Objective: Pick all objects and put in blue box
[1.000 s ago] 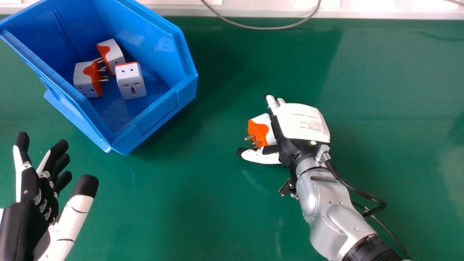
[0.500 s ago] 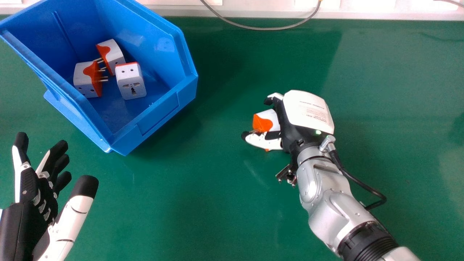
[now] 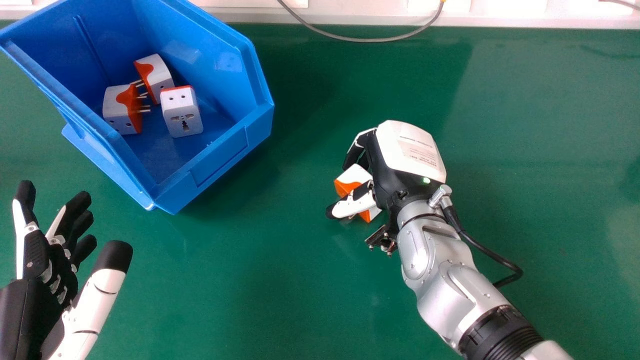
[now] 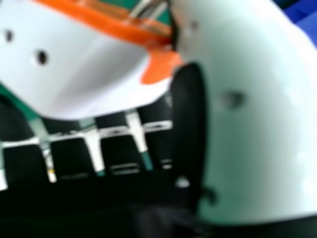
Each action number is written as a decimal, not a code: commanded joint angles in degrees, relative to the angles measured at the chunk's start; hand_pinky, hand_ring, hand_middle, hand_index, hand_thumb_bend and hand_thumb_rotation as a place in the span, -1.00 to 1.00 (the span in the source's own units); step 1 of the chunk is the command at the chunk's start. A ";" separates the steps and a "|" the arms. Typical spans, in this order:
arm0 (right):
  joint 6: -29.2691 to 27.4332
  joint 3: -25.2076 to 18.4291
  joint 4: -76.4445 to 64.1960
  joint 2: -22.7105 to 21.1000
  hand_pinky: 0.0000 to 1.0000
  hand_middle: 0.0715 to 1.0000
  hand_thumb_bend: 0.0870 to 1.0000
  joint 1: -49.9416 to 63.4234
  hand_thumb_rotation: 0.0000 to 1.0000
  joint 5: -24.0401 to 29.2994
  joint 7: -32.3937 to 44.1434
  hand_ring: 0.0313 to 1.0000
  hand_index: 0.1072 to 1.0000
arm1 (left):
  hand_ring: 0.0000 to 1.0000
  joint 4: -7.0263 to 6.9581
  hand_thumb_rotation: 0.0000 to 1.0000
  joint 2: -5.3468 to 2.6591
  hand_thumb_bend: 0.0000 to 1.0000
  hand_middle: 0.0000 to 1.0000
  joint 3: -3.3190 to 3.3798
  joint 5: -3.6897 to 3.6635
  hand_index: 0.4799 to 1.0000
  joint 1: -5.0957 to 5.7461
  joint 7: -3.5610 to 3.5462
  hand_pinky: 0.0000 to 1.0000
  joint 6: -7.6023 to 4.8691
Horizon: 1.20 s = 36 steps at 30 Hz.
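Note:
My right hand (image 3: 411, 152) is right of centre over the green table, its fingers bent down around a white and orange plug adapter (image 3: 354, 175) and its thumb lying across it. In the right hand view, the adapter (image 4: 94, 59) sits against the fingers, beside the thumb of my right hand (image 4: 252, 109). Three more adapters, one upright (image 3: 181, 111), one on its side (image 3: 117, 109) and one behind them (image 3: 159, 72), lie in the blue box (image 3: 217, 167). My left hand (image 3: 30, 300) is open at the lower left, palm inward.
The box stands at the upper left, its low front edge angled toward the lower right. Green table surface (image 3: 280, 240) stretches between the two hands. A grey cable (image 3: 350, 38) hangs in a curve over the table's far edge.
My right hand's fingers have curled further down around the adapter, and its thumb has come across it. The adapter has turned. The hand has lately shifted slightly left; the left hand has barely moved.

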 commanded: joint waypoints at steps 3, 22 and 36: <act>0.66 -0.11 -0.42 -0.17 -0.53 -0.27 -0.08 0.55 -1.00 0.66 1.20 -0.47 -0.05 | 0.87 -1.69 0.31 0.08 0.52 0.87 0.38 -0.33 0.71 0.47 0.04 0.84 -0.02; -0.43 0.18 -23.68 -2.75 -0.71 -0.32 -0.07 9.09 -1.00 0.06 3.53 -0.66 -0.13 | 0.87 -1.93 0.29 0.19 0.51 0.87 0.33 -0.36 0.71 -0.16 0.15 0.83 0.92; -0.05 -0.42 -50.31 -3.07 -0.76 -0.20 -0.08 18.26 -1.00 0.89 14.49 -0.70 -0.14 | 0.87 -1.84 0.28 0.43 0.51 0.87 0.57 -0.37 0.71 -1.12 0.15 0.83 1.81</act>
